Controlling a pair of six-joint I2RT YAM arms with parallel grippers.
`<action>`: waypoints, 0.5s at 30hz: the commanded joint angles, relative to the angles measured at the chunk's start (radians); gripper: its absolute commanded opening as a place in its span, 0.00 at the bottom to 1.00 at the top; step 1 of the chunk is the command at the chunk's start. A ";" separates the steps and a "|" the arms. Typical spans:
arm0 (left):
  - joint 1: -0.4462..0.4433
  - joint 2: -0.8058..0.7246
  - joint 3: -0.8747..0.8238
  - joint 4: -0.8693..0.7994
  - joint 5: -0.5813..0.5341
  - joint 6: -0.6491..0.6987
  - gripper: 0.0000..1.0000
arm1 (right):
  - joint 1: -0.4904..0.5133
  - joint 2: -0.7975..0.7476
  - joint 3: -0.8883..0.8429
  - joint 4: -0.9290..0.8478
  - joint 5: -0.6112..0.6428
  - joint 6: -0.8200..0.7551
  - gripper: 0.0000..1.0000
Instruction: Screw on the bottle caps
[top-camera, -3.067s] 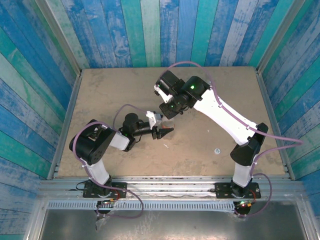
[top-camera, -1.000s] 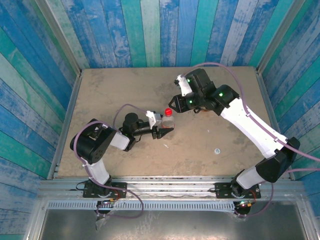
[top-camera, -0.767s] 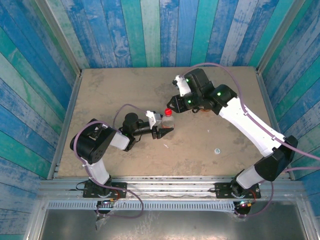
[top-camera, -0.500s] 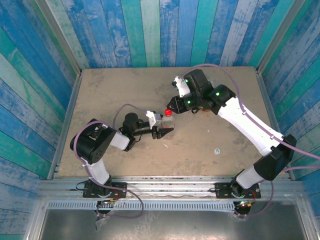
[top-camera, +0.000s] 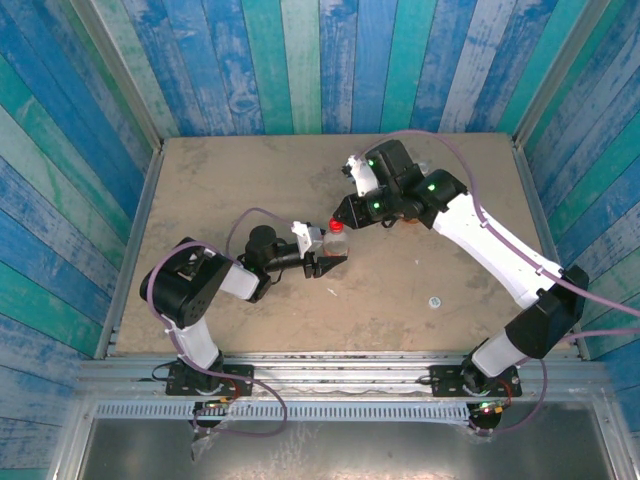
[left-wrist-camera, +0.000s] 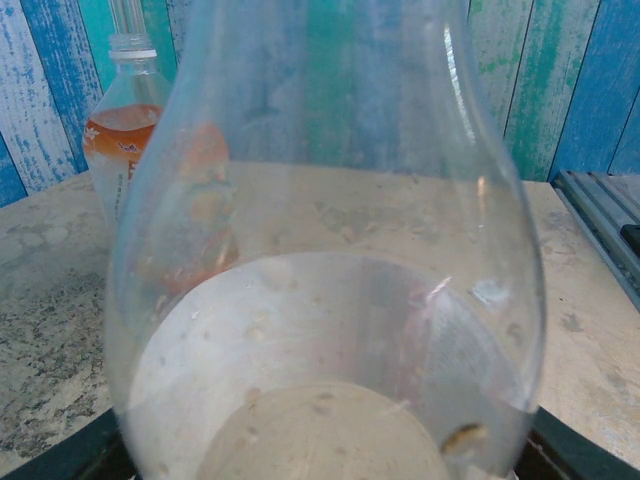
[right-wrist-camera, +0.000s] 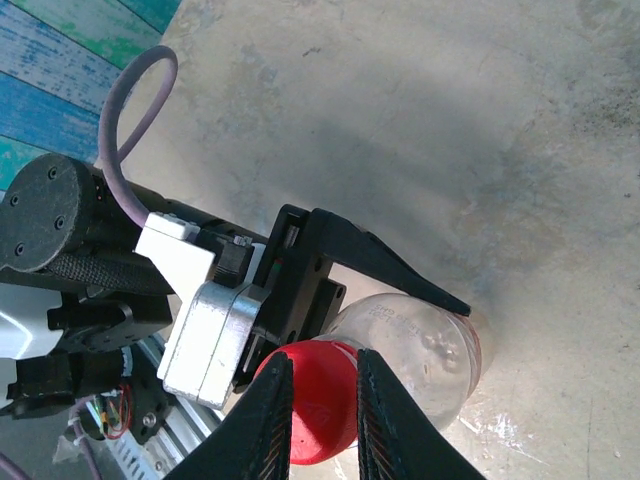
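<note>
The small clear bottle (right-wrist-camera: 430, 345) is held upright above the table, and my left gripper (top-camera: 332, 256) is shut on its body. Its black fingers (right-wrist-camera: 370, 255) reach around the bottle. The red cap (right-wrist-camera: 322, 405) sits on the bottle's neck. My right gripper (right-wrist-camera: 322, 355) comes down from above with its fingers closed in on both sides of the cap. In the top view the red cap (top-camera: 337, 225) lies right under the right gripper (top-camera: 343, 213). The bottle (left-wrist-camera: 320, 300) takes up most of the left wrist view. The orange bottle (left-wrist-camera: 130, 150) stands behind it with its neck bare.
A small white cap (top-camera: 434, 301) lies on the table to the right, near the front. The right arm (top-camera: 480, 240) stretches across the right half. Blue and green plank walls (top-camera: 300, 60) enclose the table (top-camera: 220, 180), and its left part is bare.
The right gripper has stayed at the red cap and its fingers have closed in. The left arm and the small bottle have stayed still.
</note>
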 joint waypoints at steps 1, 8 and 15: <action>0.005 0.038 -0.002 -0.069 0.013 0.001 0.66 | -0.004 0.007 -0.024 -0.013 -0.025 -0.005 0.21; 0.008 0.039 -0.003 -0.067 0.011 -0.005 0.65 | -0.004 -0.006 -0.036 -0.016 -0.034 0.001 0.21; 0.013 0.046 0.000 -0.055 0.009 -0.027 0.65 | -0.004 -0.029 -0.056 -0.015 -0.038 0.018 0.19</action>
